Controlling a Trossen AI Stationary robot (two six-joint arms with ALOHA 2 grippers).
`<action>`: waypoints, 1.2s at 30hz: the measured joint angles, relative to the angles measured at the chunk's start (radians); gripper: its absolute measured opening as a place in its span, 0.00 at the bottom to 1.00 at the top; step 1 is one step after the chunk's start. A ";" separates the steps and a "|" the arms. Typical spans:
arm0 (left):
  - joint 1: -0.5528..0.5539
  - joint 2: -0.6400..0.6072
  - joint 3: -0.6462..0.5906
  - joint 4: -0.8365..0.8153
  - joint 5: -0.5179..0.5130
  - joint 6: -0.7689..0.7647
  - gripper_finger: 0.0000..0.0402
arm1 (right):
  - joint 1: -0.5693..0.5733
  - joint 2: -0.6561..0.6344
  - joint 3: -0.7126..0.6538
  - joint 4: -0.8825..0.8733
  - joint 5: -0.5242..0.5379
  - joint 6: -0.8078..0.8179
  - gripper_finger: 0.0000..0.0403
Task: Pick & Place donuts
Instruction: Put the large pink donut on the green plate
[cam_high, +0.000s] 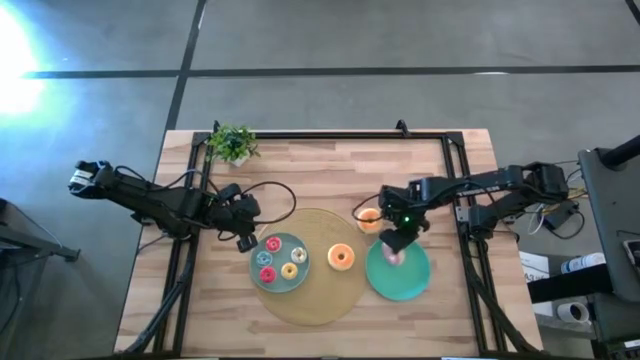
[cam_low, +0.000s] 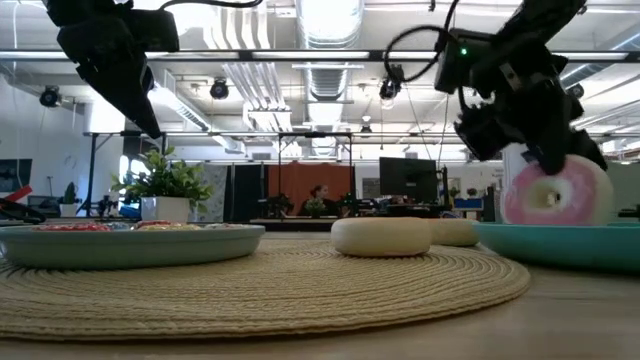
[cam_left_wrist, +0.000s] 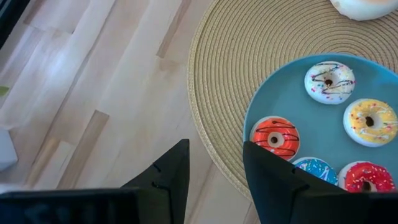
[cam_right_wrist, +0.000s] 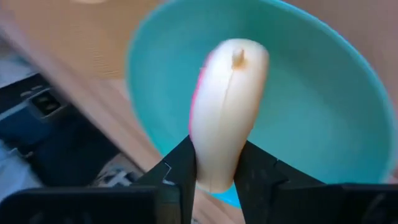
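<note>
Left pincer: hovering above the table just beside the grey-blue plate, fingers apart, holding nothing.
Grey-blue plate: on the woven mat; bearing several small donuts, iced red, orange, yellow, white and blue in the left wrist view.
Orange donut: loose on the mat, between the two plates.
Second orange donut: at the mat's far edge, near the right arm.
Right pincer: over the green plate, clamped across the rim of a pink donut held on edge, low above the plate.
Handling, judged: light, stiff toy ring, smooth icing probably somewhat slippery, not fragile; best taken across the rim or through the hole.
Obstructions: green plate bare beneath; raised rim only. Plant at far corner, well apart.
</note>
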 joint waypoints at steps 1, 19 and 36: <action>0.000 0.000 0.000 0.000 0.001 -0.002 0.31 | 0.002 0.001 0.000 0.033 -0.022 0.005 0.20; 0.000 0.000 -0.002 -0.005 0.003 -0.019 0.31 | 0.061 0.075 0.004 0.142 -0.070 0.081 0.19; 0.000 0.000 -0.002 -0.009 0.002 -0.001 0.31 | 0.087 0.087 0.007 0.035 0.024 0.103 0.20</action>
